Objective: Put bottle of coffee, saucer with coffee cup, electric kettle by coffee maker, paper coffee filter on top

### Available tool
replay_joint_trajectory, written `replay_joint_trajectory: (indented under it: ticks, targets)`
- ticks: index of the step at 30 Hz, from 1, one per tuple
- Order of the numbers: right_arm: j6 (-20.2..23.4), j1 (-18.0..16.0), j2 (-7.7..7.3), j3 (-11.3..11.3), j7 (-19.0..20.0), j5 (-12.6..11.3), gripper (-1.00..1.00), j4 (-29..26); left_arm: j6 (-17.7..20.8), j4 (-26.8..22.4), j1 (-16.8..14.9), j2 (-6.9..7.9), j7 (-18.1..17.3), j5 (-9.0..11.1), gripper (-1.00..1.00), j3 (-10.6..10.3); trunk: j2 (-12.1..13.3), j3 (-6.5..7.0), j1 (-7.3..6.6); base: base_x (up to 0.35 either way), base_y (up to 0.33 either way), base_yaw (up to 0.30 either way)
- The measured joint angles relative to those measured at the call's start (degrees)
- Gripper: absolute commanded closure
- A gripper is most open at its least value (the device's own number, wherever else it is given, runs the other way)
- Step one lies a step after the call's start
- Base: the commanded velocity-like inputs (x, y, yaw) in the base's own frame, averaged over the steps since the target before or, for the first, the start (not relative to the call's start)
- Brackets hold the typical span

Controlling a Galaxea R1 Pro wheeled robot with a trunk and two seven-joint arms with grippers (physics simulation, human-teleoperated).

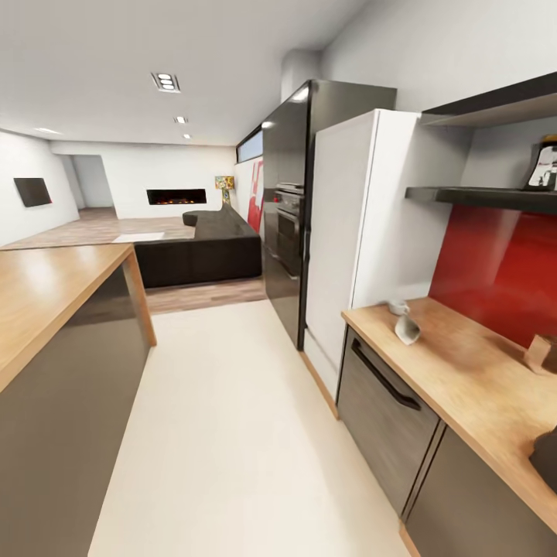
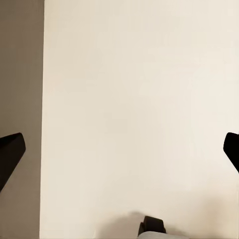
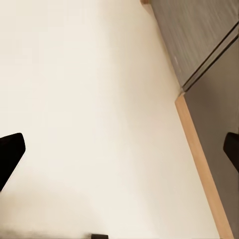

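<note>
In the head view the kitchen countertop point(image 1: 464, 371) runs along the right wall. A small white coffee cup point(image 1: 398, 307) and a pale paper coffee filter point(image 1: 408, 331) lie near its far end. The bottle of coffee point(image 1: 545, 166) stands on the dark kitchen shelf point(image 1: 487, 197) above. A dark object point(image 1: 546, 458) is cut off at the right edge; I cannot tell what it is. The saucer is out of view. My left gripper point(image 2: 119, 154) hangs open over the cream floor, as does my right gripper point(image 3: 119, 154), beside the cabinet fronts point(image 3: 209, 45).
A wood-topped island point(image 1: 46, 286) stands at the left, with a cream floor aisle point(image 1: 232, 425) between it and the cabinets. A white fridge panel point(image 1: 348, 232) and a black oven tower point(image 1: 290, 209) stand beyond the counter. A brown block point(image 1: 541, 352) sits by the red backsplash.
</note>
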Motion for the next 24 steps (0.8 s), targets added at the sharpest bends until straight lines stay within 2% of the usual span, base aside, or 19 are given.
replay_joint_trajectory:
  ticks: [24]
  targets:
    - [0.0, 0.0, 0.00, 0.0, 0.0, 0.0, -1.00, 0.0, 0.0, 0.1, 0.0, 0.00, 0.0, 0.0, -1.00, 0.0, 0.0, 0.00, 0.00, 0.333, 0.091, 0.000]
